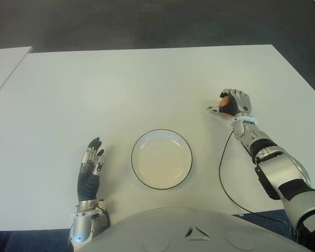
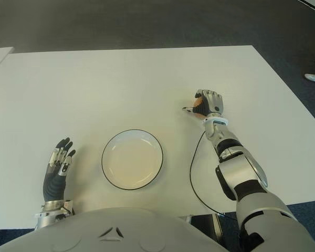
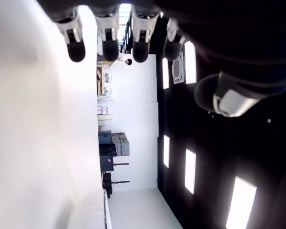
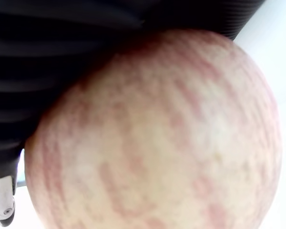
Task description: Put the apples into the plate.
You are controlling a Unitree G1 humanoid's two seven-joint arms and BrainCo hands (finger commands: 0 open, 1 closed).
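A white plate (image 1: 137,172) with a dark rim lies on the white table (image 1: 121,89), near the front edge at the centre. To its right and a bit farther back, my right hand (image 1: 232,103) is curled around a red-streaked yellow apple (image 1: 224,103). That apple (image 4: 157,138) fills the right wrist view, pressed against the dark palm. My left hand (image 1: 91,160) shows left of the plate with its fingers (image 3: 106,40) stretched out and holding nothing. I see no other apple.
A black cable (image 1: 221,173) runs from my right forearm across the table toward the front edge. A second white surface (image 1: 5,60) shows at the far left. Dark floor lies beyond the table's far edge.
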